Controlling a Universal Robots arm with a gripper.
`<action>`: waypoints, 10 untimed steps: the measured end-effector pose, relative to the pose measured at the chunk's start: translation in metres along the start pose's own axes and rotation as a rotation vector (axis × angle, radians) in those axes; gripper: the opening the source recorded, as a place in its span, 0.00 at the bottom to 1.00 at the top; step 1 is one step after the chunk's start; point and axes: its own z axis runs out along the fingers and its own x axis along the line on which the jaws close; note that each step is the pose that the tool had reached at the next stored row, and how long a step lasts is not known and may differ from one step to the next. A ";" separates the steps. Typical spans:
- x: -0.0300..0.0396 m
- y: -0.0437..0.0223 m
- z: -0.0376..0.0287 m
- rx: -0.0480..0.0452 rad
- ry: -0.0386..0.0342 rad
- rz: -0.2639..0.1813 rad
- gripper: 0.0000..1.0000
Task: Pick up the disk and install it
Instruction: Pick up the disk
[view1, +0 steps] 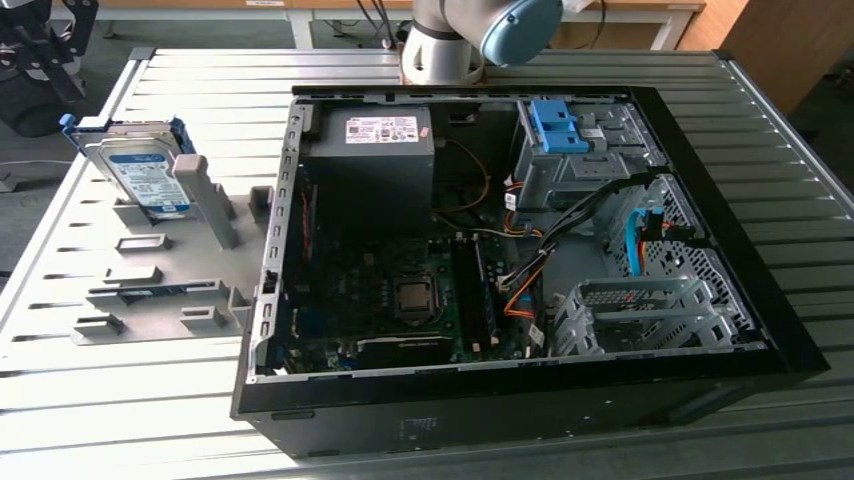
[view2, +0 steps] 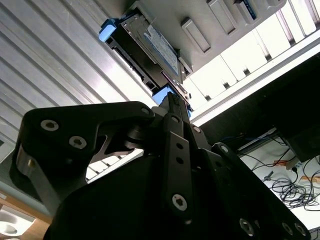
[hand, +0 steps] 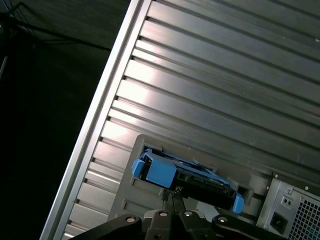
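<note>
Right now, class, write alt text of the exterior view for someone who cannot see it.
A silver disk in a blue frame stands on edge in a grey holder on a slatted metal table, at the exterior view's left of an open computer case; the robot arm's base rises beyond it.

Exterior view high, overlooking table (view1: 227, 90); both wrist views close, sharing disk (view2: 150, 47) (hand: 190, 177).

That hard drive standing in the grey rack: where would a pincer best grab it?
Grip the hard drive by its upper edge, from above, pinching across its flat faces. It stands on edge with its lower part seated in the grey rack, so the top is free.
</note>
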 end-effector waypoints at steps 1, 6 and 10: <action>0.0000 0.0000 0.0000 0.0000 0.0001 -0.002 0.11; 0.0000 0.0000 0.0000 -0.0003 0.0006 -0.014 0.11; 0.0000 0.0000 0.0000 -0.0006 0.0010 -0.023 0.11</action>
